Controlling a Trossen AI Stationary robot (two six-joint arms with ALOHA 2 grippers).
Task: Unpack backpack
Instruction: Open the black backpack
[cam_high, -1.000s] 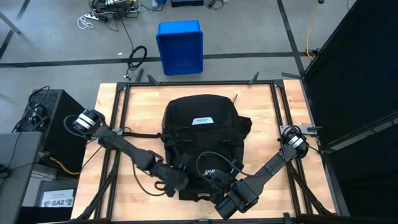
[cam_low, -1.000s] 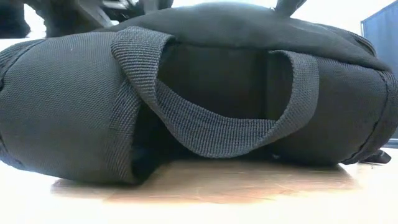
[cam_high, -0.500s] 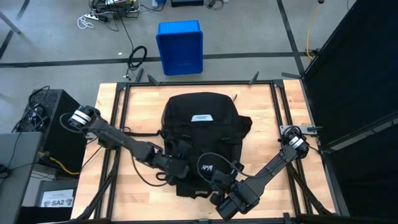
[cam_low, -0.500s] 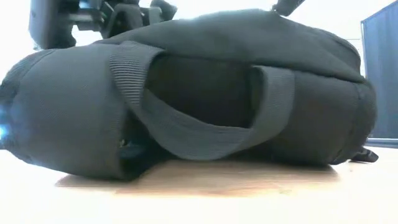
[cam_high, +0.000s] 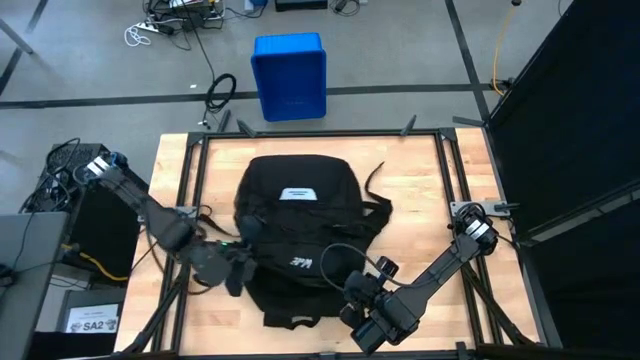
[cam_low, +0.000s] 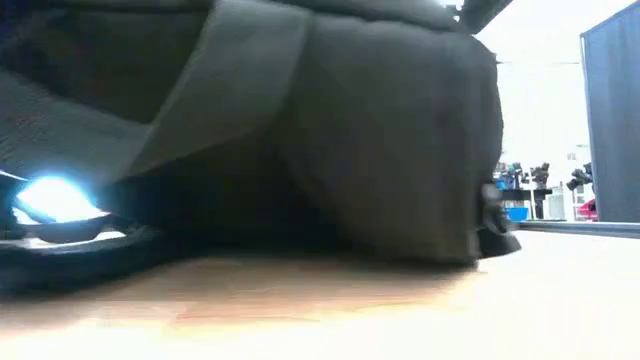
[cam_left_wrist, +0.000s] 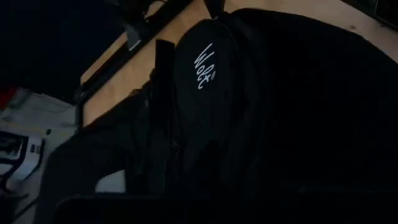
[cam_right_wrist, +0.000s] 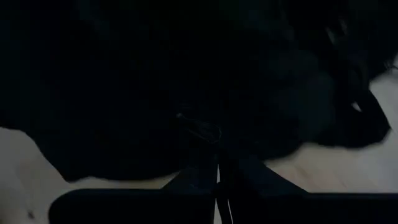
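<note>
The backpack (cam_high: 300, 235) has slid toward the left side of the table (cam_high: 430, 215) since a moment ago, and the left arm has pulled back to the left with it. The left tool (cam_high: 240, 262) is at the bag's left edge. It is squeezed tight, and what it grips cannot be seen. The black bag lies flat in the middle of the table, with its white label (cam_high: 298, 194) facing up. The right tool (cam_high: 352, 290) is at the bag's near right corner. It is squeezed tight too, right up against the black cloth. A blue bin (cam_high: 289, 76) sits on the floor past the far edge of the table.
</note>
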